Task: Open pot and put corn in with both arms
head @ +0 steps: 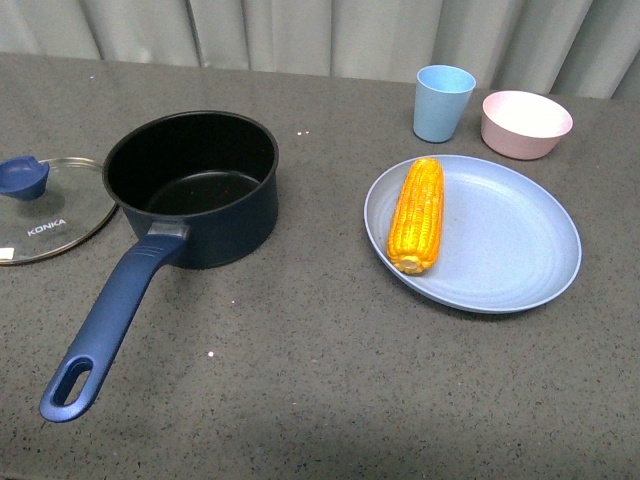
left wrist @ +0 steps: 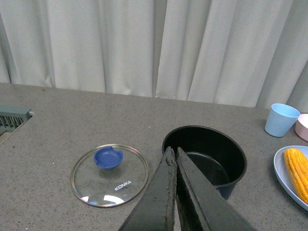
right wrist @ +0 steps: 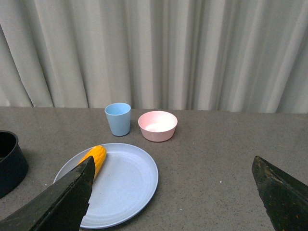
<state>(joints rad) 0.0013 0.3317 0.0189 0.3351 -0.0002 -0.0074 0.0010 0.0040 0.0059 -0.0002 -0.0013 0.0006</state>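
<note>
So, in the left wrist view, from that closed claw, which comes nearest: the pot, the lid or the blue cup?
1. Pot, just beyond the tips of the left gripper.
2. Glass lid, lying flat beside the pot.
3. Blue cup, well beyond the pot.

A pale blue plate (head: 510, 250) is lying flat on the grey speckled tabletop (head: 330, 380); a light blue cup (head: 443, 102) is standing upright just behind it; a pink bowl (head: 526, 123) is sitting beside the cup, not touching; pale pleated curtains (head: 300, 35) are hanging behind; a slatted grey-green grille (left wrist: 13, 117) is showing in the left wrist view.
</note>
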